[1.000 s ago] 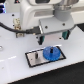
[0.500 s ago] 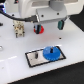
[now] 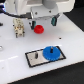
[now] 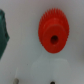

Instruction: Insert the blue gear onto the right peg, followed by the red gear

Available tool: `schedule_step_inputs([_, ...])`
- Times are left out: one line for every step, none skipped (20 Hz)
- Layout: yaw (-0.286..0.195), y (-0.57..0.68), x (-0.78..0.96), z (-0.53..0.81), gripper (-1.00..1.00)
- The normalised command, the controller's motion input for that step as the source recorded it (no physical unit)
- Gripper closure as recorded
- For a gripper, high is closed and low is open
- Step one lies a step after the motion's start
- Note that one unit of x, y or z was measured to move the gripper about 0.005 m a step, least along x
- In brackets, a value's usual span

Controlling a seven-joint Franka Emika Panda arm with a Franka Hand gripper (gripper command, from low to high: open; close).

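On the white bench (image 3: 10,50), the wide flat bright-blue toothed plastic gear (image 3: 49,52) sits on the grey rectangular black-rimmed plate (image 3: 35,59), towards the exterior view's right. Its hub is on the right peg, and I can see the pin. My hand (image 3: 42,22) hangs above the small bright-red toothed plastic gear (image 3: 38,27), my fingers spread either side. Wrist view: red gear (image 4: 53,34) lies flat below me.
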Motion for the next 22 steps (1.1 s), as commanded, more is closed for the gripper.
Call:
schedule_step_inputs([0.000,-0.01,-0.35,-0.28,-1.00])
schedule_step_inputs([0.000,0.00,-0.36,-0.29,-1.00])
schedule_step_inputs([0.000,-0.01,-0.40,-0.29,-1.00])
schedule_step_inputs([0.000,0.00,-0.38,-0.29,-1.00])
schedule_step_inputs([0.000,0.00,-0.37,-0.29,-1.00])
schedule_step_inputs([0.000,0.00,-0.37,-0.30,-1.00])
schedule_step_inputs([0.000,0.00,-0.35,-0.27,-1.00])
schedule_step_inputs([0.000,0.00,-0.35,-0.26,-1.00])
schedule_step_inputs([0.000,-0.01,-0.33,-0.28,-1.00])
schedule_step_inputs([0.000,0.00,-0.29,-0.28,-1.00])
schedule_step_inputs([0.000,-0.01,-0.24,-0.28,-1.00])
schedule_step_inputs([0.000,-0.03,-0.18,-0.28,-1.00])
schedule_step_inputs([0.000,-0.03,-0.16,-0.27,-1.00])
schedule_step_inputs([0.000,-0.05,-0.13,-0.24,-1.00])
schedule_step_inputs([0.000,-0.06,-0.11,-0.21,-1.00])
schedule_step_inputs([0.000,-0.05,-0.07,-0.19,-1.00])
schedule_step_inputs([0.000,-0.04,-0.08,-0.19,1.00])
schedule_step_inputs([0.000,-0.02,-0.08,-0.18,1.00])
schedule_step_inputs([0.000,0.00,-0.07,-0.16,1.00])
schedule_step_inputs([0.000,-0.01,-0.04,-0.14,1.00])
schedule_step_inputs([0.000,-0.02,-0.03,-0.12,1.00])
schedule_step_inputs([0.000,-0.02,-0.02,-0.10,1.00])
